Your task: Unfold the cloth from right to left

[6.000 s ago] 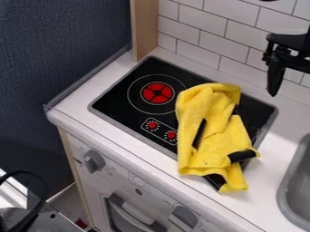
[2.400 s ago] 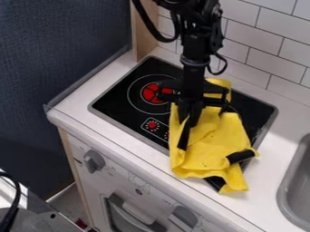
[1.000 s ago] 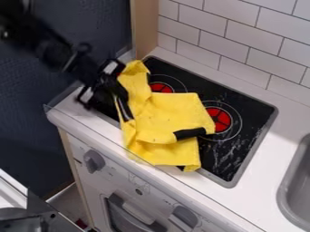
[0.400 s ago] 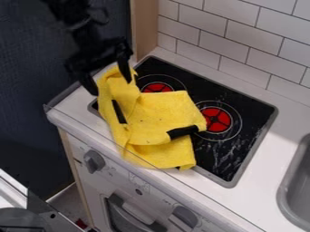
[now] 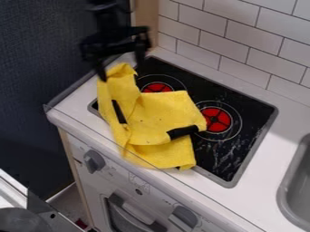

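Cloth (image 5: 160,113) — yellow, rumpled — partly over the cooktop (image 5: 245,106), apart from the sink (image 5: 283,190).

Yellow cloth (image 5: 160,115) rumpled partly over black stovetop (image 5: 242,102); gripper (image 5: 122,71) above, fingers (image 5: 140,52) apart.

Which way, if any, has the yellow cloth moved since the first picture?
Yes: the yellow cloth has shifted toward the picture's left across the stovetop, uncovering the right-hand red burner.

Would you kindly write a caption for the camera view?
Open gripper hanging near a yellow cloth, partly folded on a black stovetop.
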You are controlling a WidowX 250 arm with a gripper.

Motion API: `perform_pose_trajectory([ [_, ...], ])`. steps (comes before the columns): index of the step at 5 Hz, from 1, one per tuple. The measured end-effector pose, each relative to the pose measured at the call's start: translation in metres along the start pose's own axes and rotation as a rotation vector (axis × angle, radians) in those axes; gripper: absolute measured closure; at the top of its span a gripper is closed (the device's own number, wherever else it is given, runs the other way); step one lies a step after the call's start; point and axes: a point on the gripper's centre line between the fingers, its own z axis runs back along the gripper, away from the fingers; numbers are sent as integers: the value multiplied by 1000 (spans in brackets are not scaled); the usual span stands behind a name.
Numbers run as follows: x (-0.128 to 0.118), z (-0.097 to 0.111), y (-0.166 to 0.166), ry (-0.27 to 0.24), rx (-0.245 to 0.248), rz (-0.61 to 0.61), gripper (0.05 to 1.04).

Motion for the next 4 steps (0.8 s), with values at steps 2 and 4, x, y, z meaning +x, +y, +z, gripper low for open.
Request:
perform_pose_trajectory([
  [2,-32,7,-81,7,34,-176,83],
  [4,-74,-14,-129,57,21,-265,83],
])
